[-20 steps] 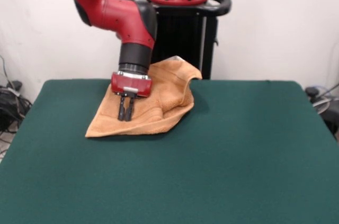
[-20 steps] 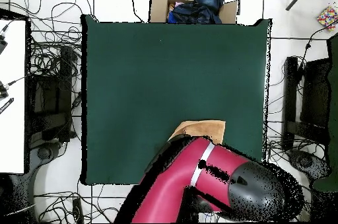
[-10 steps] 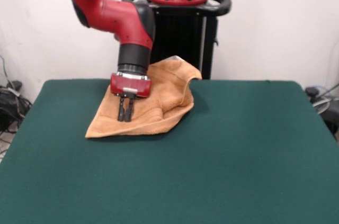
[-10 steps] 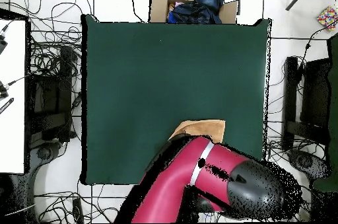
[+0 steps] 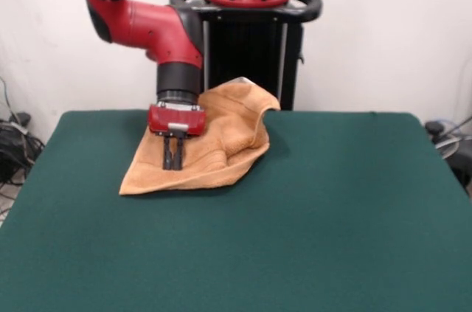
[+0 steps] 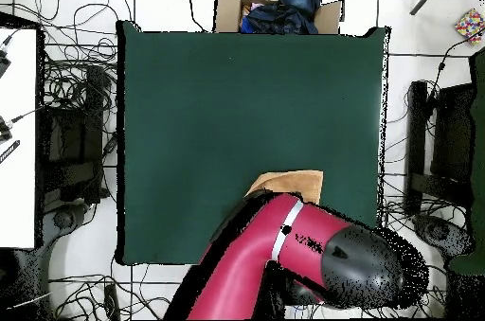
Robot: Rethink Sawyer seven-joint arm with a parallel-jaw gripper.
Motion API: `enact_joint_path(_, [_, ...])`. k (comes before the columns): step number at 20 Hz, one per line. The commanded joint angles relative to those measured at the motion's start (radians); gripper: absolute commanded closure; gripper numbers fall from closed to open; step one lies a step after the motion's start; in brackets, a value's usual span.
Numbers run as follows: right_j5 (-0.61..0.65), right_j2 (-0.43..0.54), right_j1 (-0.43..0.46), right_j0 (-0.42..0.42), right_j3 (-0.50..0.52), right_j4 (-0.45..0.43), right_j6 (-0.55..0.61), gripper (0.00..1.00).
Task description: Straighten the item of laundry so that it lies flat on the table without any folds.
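Hanging over the towel (image 5: 214, 139), the gripper (image 5: 172, 164) is pointing down at a slant with its fingers nearly together, seemingly gripping nothing; the towel is lying bunched at the counter's (image 5: 310, 223) far edge, its rear rising in folds, likely awaiting a pinch.

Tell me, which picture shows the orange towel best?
The front view: the crumpled orange-tan terry-cloth towel shows almost whole, folds included, under the tool. The overhead view shows only a corner beyond the red arm.
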Motion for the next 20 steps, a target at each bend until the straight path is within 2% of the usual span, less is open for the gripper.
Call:
enact_joint_path(1, [0.294,0.2,0.227,0.004,-0.623,0.389,-0.072,1.0])
enact_joint_path(10, [0.243,0.193,0.231,0.021,-0.606,0.41,-0.016,1.0])
enact_joint_path(20, [0.36,0.174,0.238,0.036,-0.642,0.382,0.061,1.0])
